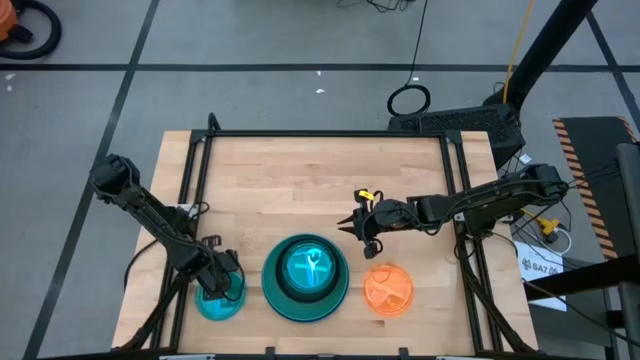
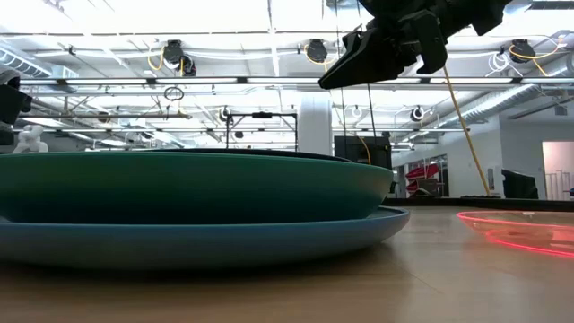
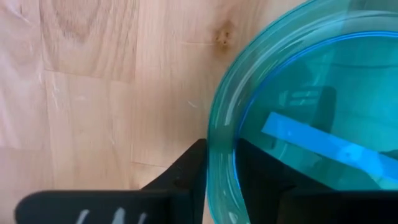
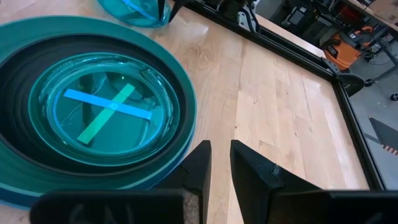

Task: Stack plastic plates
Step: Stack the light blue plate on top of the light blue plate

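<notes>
Plates: one small cyan plate (image 1: 219,298) at the near left of the worktop (image 1: 300,180), a stack (image 1: 305,277) in the near middle, a small orange plate (image 1: 388,288) at the near right.
Cyan plate: flat on the wood, just beside the stack, rim between the two fingers of the left hand (image 3: 221,186).
Left hand: low at the near left, one finger inside the rim and one outside, pinching the cyan plate's rim or very close to it.
Stack: big blue plate at the bottom, teal one on it, dark one inside, small see-through plates on top.
Orange plate: alone, not yet stacked, near the stack.
Right hand (image 4: 219,163): up in the air, past the stack and the orange plate, fingers close together, nothing between them.
Step now: probably picking up the cyan plate.
How to do it well: squeeze the rim firmly, lift straight up, keep it level, clear the stack's edge, then set down in the middle.
</notes>
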`<action>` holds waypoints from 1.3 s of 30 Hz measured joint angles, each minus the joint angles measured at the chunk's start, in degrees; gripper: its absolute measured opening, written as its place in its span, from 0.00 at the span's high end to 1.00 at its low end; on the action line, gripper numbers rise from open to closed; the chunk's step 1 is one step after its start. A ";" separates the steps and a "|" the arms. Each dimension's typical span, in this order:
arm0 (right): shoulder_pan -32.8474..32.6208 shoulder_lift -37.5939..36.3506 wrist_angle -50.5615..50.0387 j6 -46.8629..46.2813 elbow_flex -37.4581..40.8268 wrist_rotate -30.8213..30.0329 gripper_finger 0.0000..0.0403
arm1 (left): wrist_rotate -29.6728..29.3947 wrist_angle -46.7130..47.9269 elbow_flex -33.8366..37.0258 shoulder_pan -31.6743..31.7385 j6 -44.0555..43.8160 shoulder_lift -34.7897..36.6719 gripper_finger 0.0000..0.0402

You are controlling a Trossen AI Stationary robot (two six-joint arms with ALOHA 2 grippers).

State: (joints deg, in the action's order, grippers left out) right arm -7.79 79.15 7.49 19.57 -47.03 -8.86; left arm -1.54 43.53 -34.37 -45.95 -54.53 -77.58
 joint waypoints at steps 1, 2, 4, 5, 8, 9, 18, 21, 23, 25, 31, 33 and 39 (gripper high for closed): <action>0.00 0.00 0.00 0.00 0.00 0.00 0.87 | 0.00 -0.02 -0.02 -0.04 0.16 0.00 0.79; 0.00 0.00 0.00 -0.02 0.00 0.00 0.87 | 0.00 -0.03 -0.02 -0.04 0.33 0.00 0.80; 0.00 0.00 0.00 -0.01 0.00 0.00 0.87 | 0.00 -0.04 -0.02 -0.04 0.40 0.00 0.81; 0.00 0.00 0.00 0.02 0.00 0.00 0.87 | 0.00 -0.04 -0.02 -0.04 0.38 0.00 0.81; 0.00 0.00 0.00 0.04 0.00 0.00 0.87 | 0.02 -0.05 -0.02 -0.04 0.09 0.02 0.81; 0.00 0.00 0.00 0.07 0.00 0.00 0.87 | 0.02 -0.05 -0.02 -0.04 0.03 0.02 0.81; 0.00 0.00 0.00 0.02 0.00 0.00 0.87 | 0.02 0.16 -0.05 -0.04 0.05 0.04 0.88; 0.00 0.00 0.00 0.02 0.00 0.00 0.87 | 0.02 0.32 -0.09 -0.04 -0.05 0.07 0.94; 0.00 0.00 0.00 0.02 0.00 0.00 0.87 | 0.04 0.35 -0.13 -0.04 -0.50 0.09 0.98; 0.00 0.00 0.00 0.02 0.00 0.00 0.87 | 0.07 0.36 -0.14 -0.04 -0.92 0.09 0.98; 0.00 0.00 0.00 0.00 0.00 0.00 0.87 | 0.23 4.28 -3.02 -0.04 0.16 -0.02 0.98; 0.00 0.00 -0.01 0.00 0.00 0.00 0.87 | 0.06 5.75 -4.04 -0.04 0.47 -0.02 0.98; -0.01 0.00 0.00 0.00 0.00 0.00 0.87 | -0.21 7.64 -6.02 -0.04 0.72 -0.02 0.98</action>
State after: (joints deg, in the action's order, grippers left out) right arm -7.81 79.15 7.49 19.57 -47.03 -8.86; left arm -1.75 51.17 -40.39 -46.00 -53.81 -77.60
